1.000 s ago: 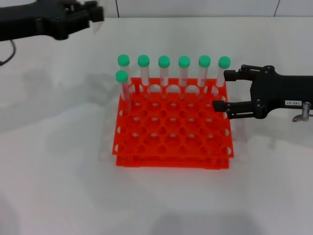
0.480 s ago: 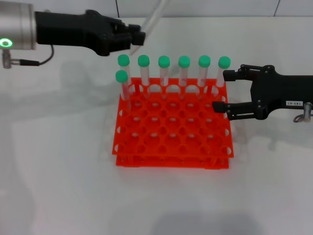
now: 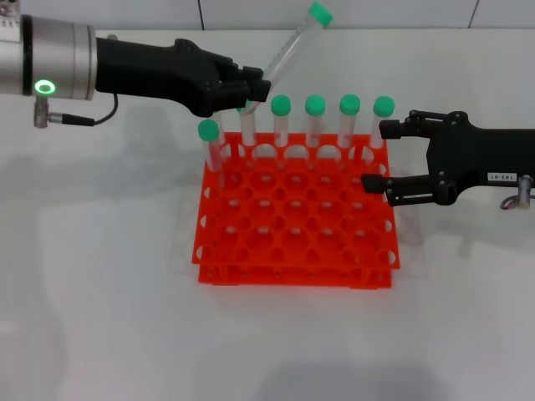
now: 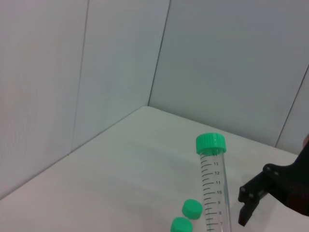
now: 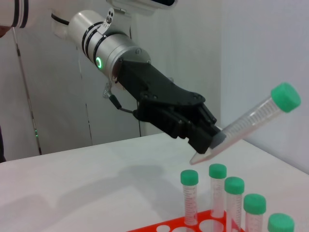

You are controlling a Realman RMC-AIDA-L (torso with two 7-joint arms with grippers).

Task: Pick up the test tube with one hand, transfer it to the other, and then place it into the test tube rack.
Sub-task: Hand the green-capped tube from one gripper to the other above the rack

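White table (image 3: 100, 292) carries our bright orange-red square plastic rack (image 3: 294, 219), green-capped clear tubes (image 3: 316, 125) standing along its far rows. Our unlabelled black left gripper (image 3: 255, 86) has its fingers closed on the pointed lower end of a slim clear green-capped test tube (image 3: 294, 46), which slants up beyond them, over the rack's far-left corner. Our labelled black right gripper (image 3: 376, 156) hovers beside the rack, fingers spread wide and empty.

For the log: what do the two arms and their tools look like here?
Both tools are matte black and two-fingered. The left tool sits on a silver cylindrical arm with a glowing green ring light, black bands and a thin black cable. The right tool carries a small white printed label and a metal fitting behind it.
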